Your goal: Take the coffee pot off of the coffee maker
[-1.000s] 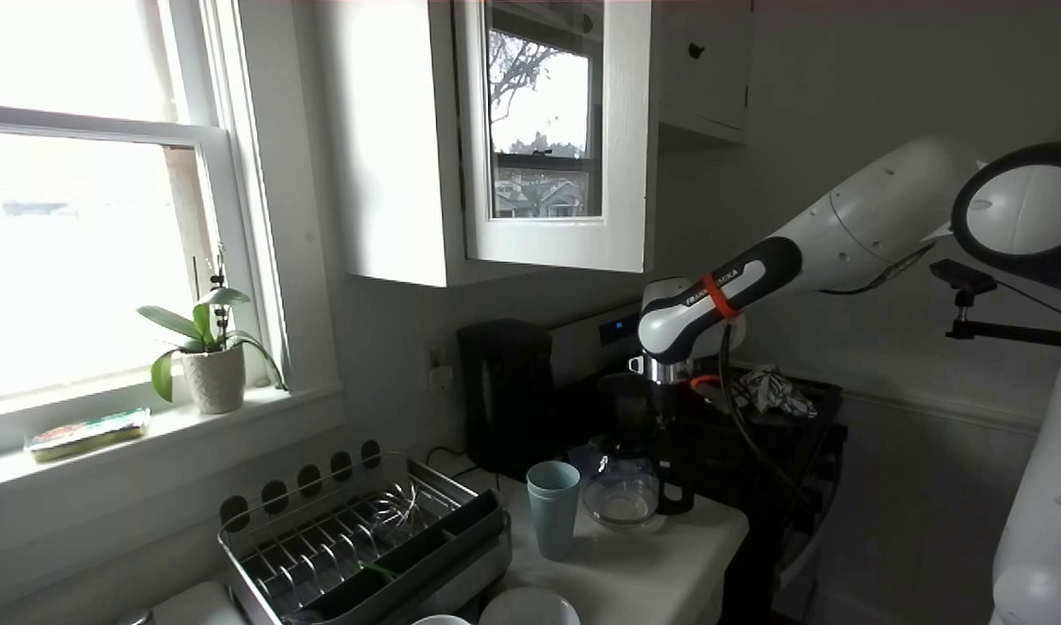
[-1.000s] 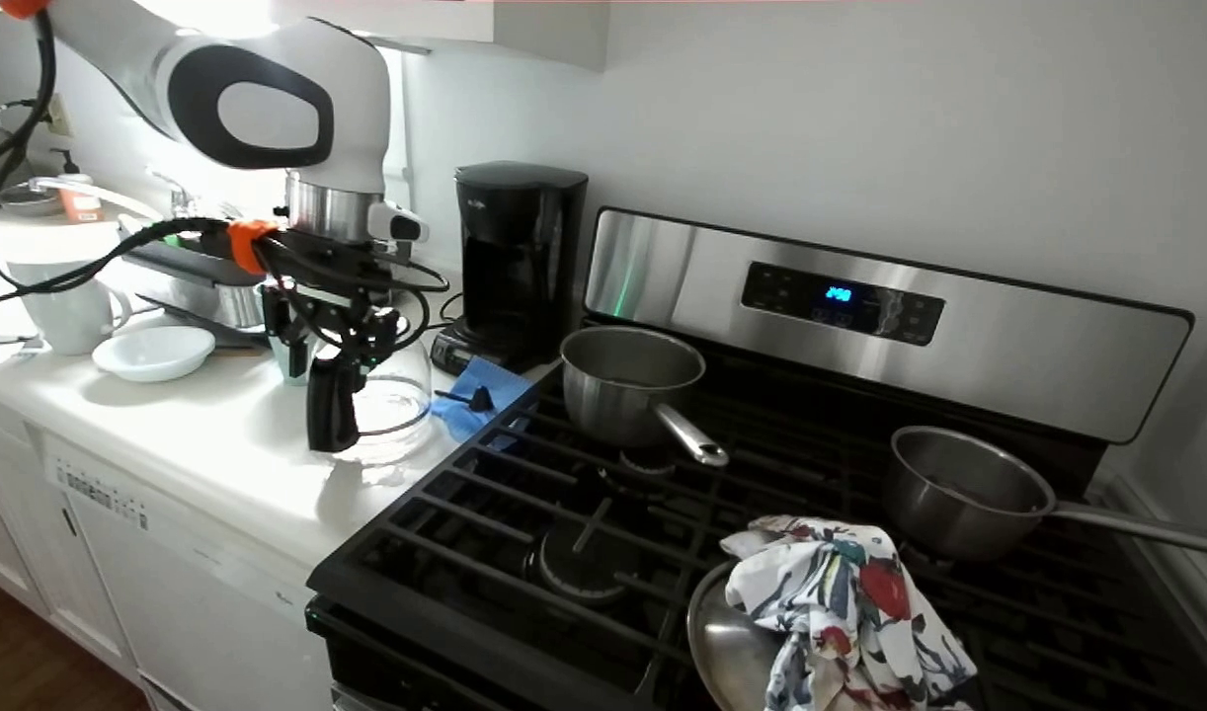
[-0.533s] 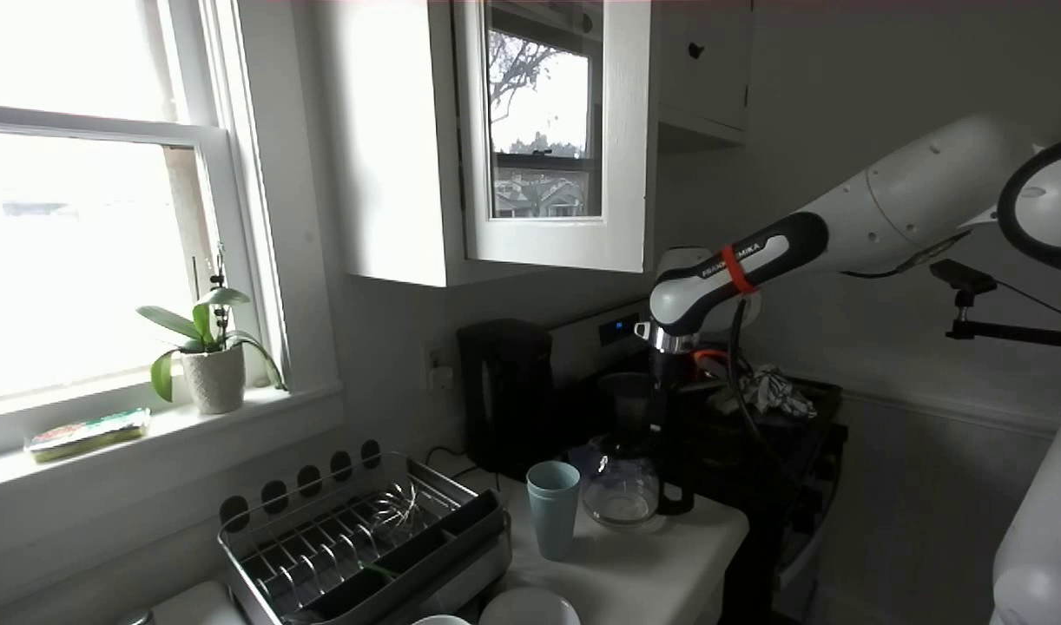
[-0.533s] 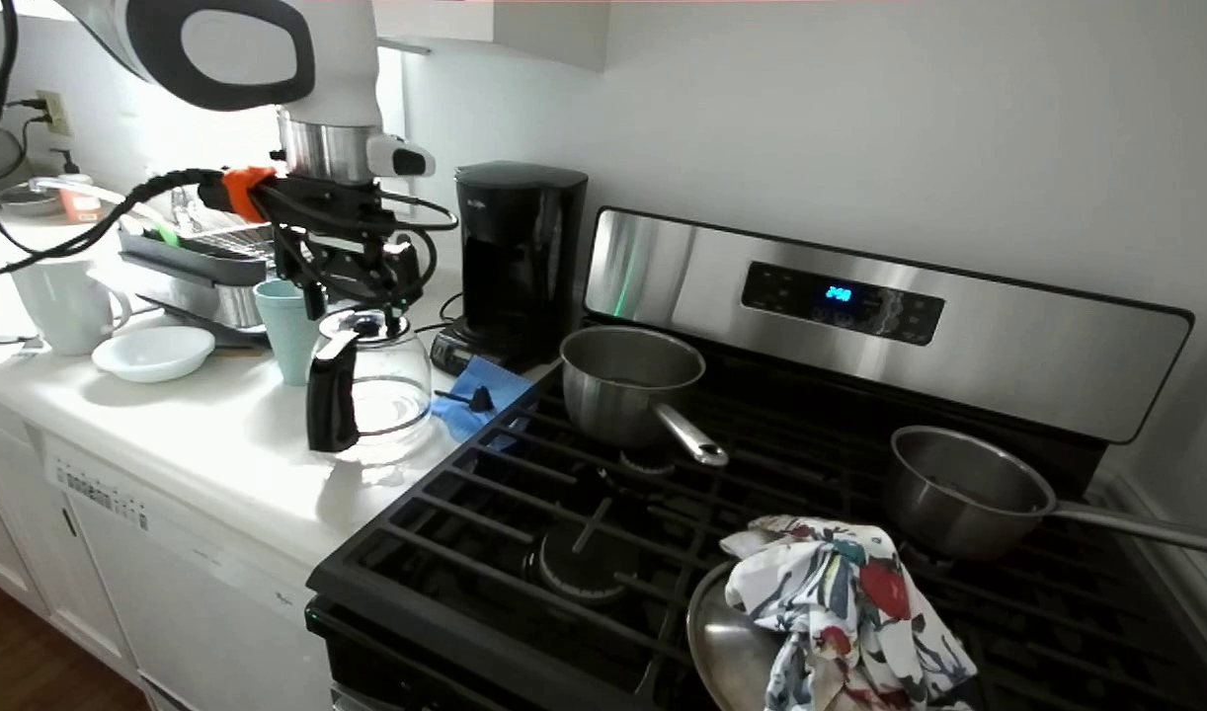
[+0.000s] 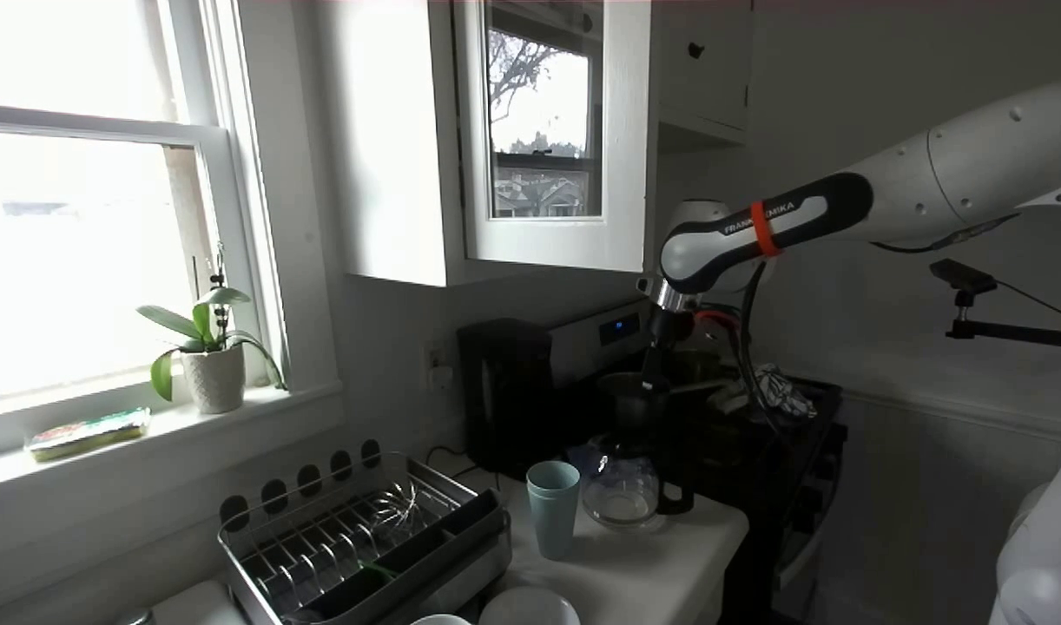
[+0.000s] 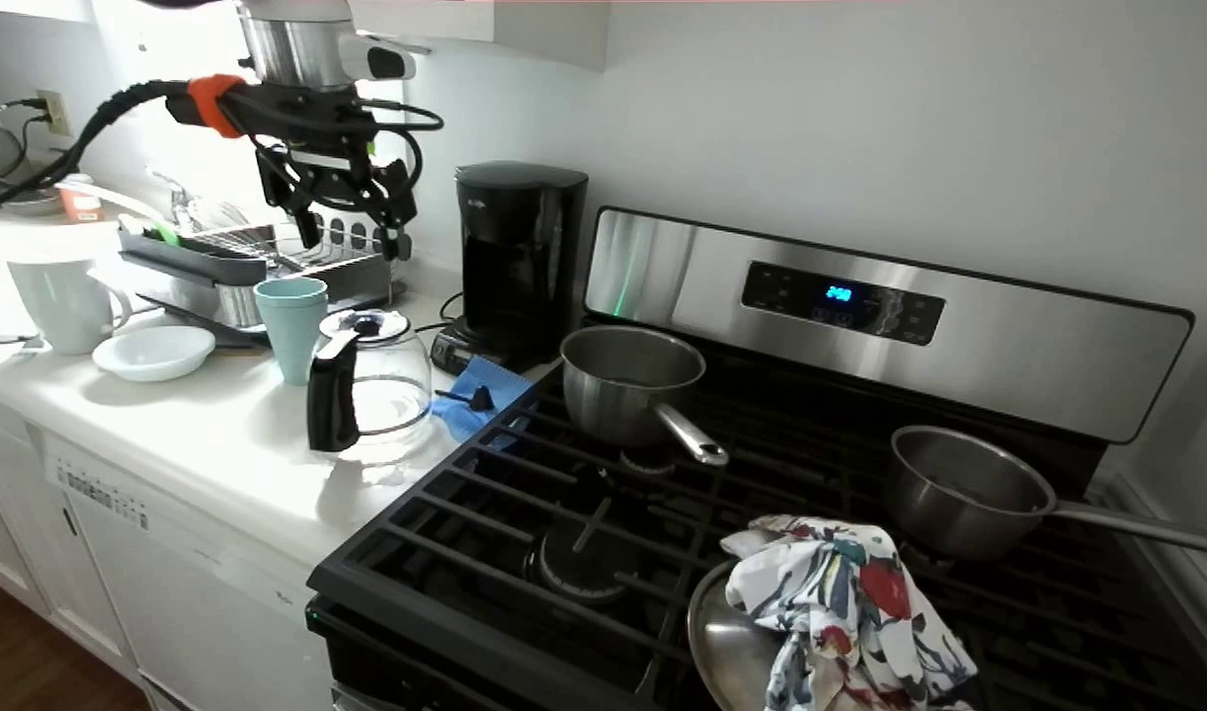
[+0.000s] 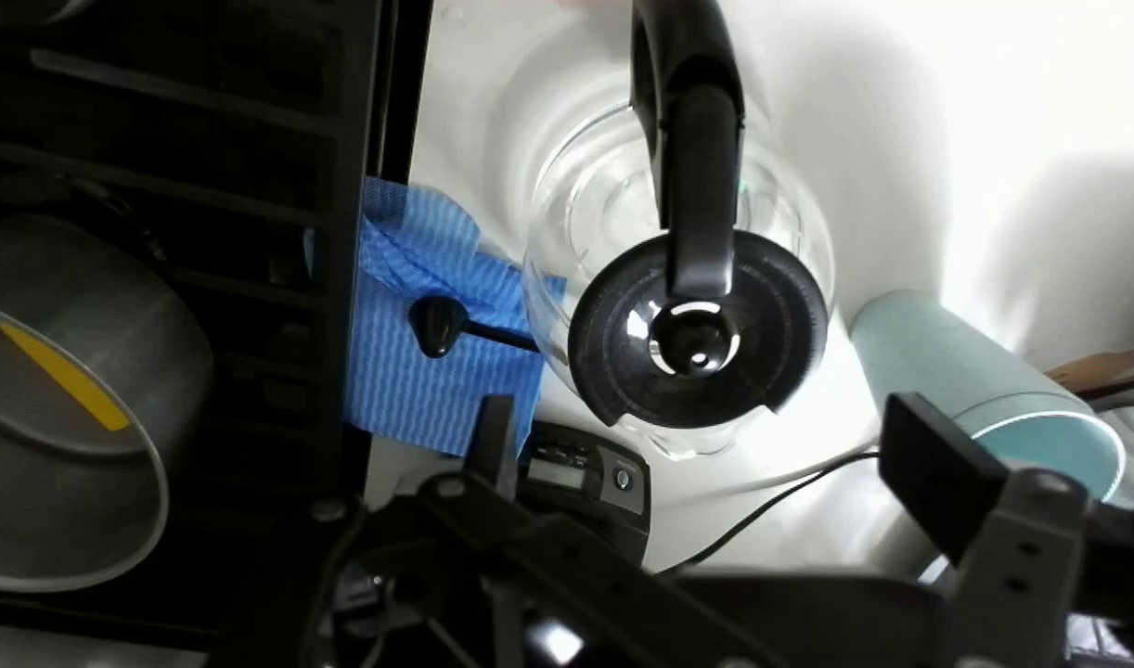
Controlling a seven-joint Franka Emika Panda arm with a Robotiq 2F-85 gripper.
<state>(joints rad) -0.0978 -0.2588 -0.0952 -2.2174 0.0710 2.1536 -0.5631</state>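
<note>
A: Gripper (image 6: 352, 240) pos., quick?
B: Above the glass carafe (image 6: 371, 383), not touching. Jaws wide, nothing btwn the fingers (image 7: 938, 455).
A: & the carafe?
B: Upright on the countertop (image 6: 228, 425). From the jaws it lies below; in the wrist view its lid (image 7: 692, 343) shows mostly past the line btwn fingertips, its handle (image 7: 702, 186) beyond that.
A: Handle's long axis?
B: Approx. square to that line, so fingers cd prob. straddle it w/o much turn. For a grasp they'd need to go handle-ward 1st, then down, I'd say.
A: Neighbours?
B: Just beside the carafe: pale teal tumbler (image 7: 957, 371) on one side, blue cloth (image 7: 428, 399) w/ black scoop (image 7: 437, 325) on the opp. one. Can't tell if the cloth's edge runs under the glass.
A: Risk?
B: Tumbler, IMO: a low sideways exit past the carafe might clip it.
A: Farther out?
B: Drip coffee maker (image 6: 515, 267), near the carafe, on the side away from its handle. Carafe's off it, so the task looks done to me. Then a steel saucepan (image 6: 603, 405) on the gas stove (image 6: 791, 444), past the cloth from the carafe.
A: Next move, then?
B: Prob. none on the carafe; best guess is straight up & clear of it, jaws empty.
</note>
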